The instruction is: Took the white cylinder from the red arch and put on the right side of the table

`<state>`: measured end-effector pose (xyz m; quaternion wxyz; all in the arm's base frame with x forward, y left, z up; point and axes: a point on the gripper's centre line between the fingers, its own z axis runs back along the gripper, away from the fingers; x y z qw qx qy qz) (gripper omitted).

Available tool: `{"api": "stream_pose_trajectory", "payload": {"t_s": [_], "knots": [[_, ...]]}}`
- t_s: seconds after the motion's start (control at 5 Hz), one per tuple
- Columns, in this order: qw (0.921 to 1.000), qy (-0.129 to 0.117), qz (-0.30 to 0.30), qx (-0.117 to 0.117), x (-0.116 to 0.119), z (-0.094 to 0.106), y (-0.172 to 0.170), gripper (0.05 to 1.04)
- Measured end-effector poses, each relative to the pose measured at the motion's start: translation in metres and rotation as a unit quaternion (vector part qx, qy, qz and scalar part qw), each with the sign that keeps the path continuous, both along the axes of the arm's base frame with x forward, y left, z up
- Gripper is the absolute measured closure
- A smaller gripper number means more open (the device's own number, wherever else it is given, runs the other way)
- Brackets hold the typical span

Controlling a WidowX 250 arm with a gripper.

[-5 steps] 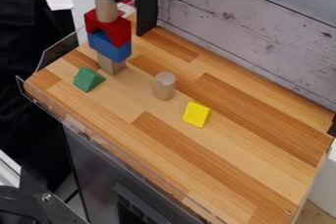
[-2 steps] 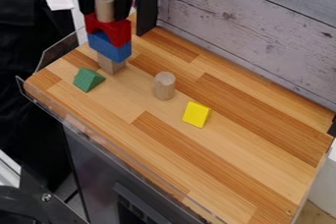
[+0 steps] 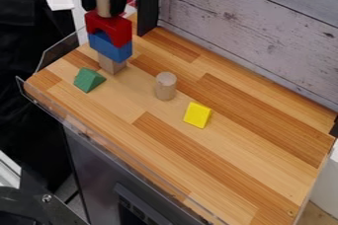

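White cylinder (image 3: 103, 1) is upright over the red arch (image 3: 117, 30), clasped between the jaws of the black gripper (image 3: 104, 11), whose fingers mask part of its sides, the arm above cut off by the view's top edge, any contact between cylinder and arch hard to make out

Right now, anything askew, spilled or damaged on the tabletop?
Nothing stands out. The red arch sits on the blue block, the tabletop cylinder is upright, and I see no spill or damage.
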<state>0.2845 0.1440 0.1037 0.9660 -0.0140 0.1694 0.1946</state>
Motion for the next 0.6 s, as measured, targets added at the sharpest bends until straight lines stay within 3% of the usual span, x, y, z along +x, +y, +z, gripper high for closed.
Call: {"api": "stream_pose_trajectory", "payload": {"t_s": [0.2, 0.4, 0.6], "knots": [[0.9999, 0.002, 0.006, 0.015, 0.003, 0.005, -0.001, 0.533], [0.9988, -0.047, 0.013, 0.011, 0.014, 0.020, -0.014, 0.533], [0.9967, -0.079, -0.015, -0.003, 0.026, 0.024, -0.043, 0.533]]}}
